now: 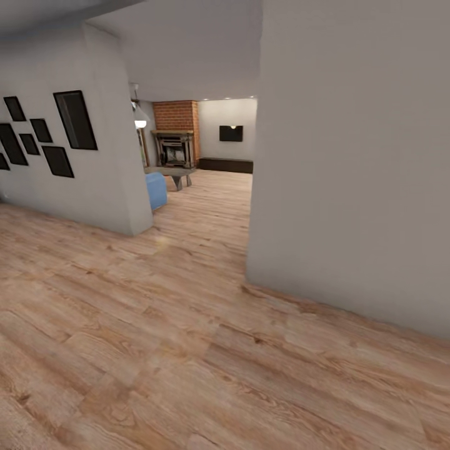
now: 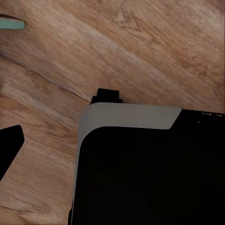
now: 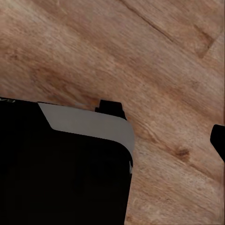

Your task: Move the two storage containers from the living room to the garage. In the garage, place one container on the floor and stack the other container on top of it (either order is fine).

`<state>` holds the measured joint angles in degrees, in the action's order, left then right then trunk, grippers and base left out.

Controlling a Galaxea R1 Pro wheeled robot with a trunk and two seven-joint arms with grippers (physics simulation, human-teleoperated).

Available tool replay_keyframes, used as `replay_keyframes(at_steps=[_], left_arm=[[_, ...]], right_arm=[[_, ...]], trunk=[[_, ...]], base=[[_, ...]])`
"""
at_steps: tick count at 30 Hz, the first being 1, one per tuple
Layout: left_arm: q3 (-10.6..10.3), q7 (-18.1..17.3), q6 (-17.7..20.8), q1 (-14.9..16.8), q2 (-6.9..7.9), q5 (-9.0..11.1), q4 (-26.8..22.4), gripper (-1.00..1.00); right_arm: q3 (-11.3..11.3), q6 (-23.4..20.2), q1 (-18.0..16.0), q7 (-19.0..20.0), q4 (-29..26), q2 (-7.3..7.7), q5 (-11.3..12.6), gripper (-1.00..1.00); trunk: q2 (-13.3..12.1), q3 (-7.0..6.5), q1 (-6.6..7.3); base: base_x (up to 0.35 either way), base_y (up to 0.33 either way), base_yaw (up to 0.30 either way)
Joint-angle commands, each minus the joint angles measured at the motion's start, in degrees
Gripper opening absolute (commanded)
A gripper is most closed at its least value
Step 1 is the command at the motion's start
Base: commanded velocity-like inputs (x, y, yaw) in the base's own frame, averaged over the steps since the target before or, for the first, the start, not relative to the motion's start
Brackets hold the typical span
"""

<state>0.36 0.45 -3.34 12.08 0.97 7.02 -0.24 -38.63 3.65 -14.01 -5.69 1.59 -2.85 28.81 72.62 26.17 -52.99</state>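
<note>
Neither orange-red storage container is in view. From a hallway, the head view looks through an opening into the living room, with its red brick fireplace point(image 1: 177, 115) and a corner of the blue sofa point(image 1: 156, 190). Light wood plank floor point(image 1: 187, 350) runs from me to there. In the left wrist view one dark fingertip point(image 2: 10, 147) of my left gripper point(image 2: 112, 154) sits at the frame's edge over the planks. The right wrist view has a fingertip point(image 3: 219, 140) of my right gripper point(image 3: 112, 145) at its edge. Both look open and hold nothing.
A cream wall corner point(image 1: 356, 187) juts out close on the right. On the left, another wall point(image 1: 106, 162) carries several black frames point(image 1: 75, 119). A low table point(image 1: 170, 170) stands before the fireplace. My black, grey-edged base point(image 2: 140, 178) shows below both wrists.
</note>
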Motion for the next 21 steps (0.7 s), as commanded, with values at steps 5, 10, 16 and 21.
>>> replay_keyframes(at_steps=[5, 10, 16, 21], left_arm=[[-0.01, 0.0, -0.18, 0.05, -0.01, 0.45, 0.07, 1.0], [-0.01, 0.0, -0.18, 0.05, -0.01, 0.45, 0.07, 1.0], [-0.01, 0.0, -0.14, 0.05, -0.01, 0.45, 0.07, 1.0], [-0.01, 0.0, -0.14, 0.05, -0.01, 0.45, 0.07, 1.0]], right_arm=[[-0.48, 0.31, -0.05, -0.03, 0.17, 0.01, 0.51, 1.0], [-0.48, 0.31, -0.05, -0.03, 0.17, 0.11, 0.46, 1.0], [-0.48, 0.31, -0.05, -0.03, 0.17, 0.13, 0.45, 1.0], [-0.48, 0.31, -0.05, -0.03, 0.17, 0.13, 0.45, 1.0]], trunk=[[0.03, 0.06, -0.03], [0.03, 0.06, -0.03], [0.03, 0.06, -0.03], [0.03, 0.06, -0.03]], base=[[0.321, 0.0, 0.207], [0.321, 0.0, 0.022], [0.321, 0.0, 0.001], [0.321, 0.0, 0.0]])
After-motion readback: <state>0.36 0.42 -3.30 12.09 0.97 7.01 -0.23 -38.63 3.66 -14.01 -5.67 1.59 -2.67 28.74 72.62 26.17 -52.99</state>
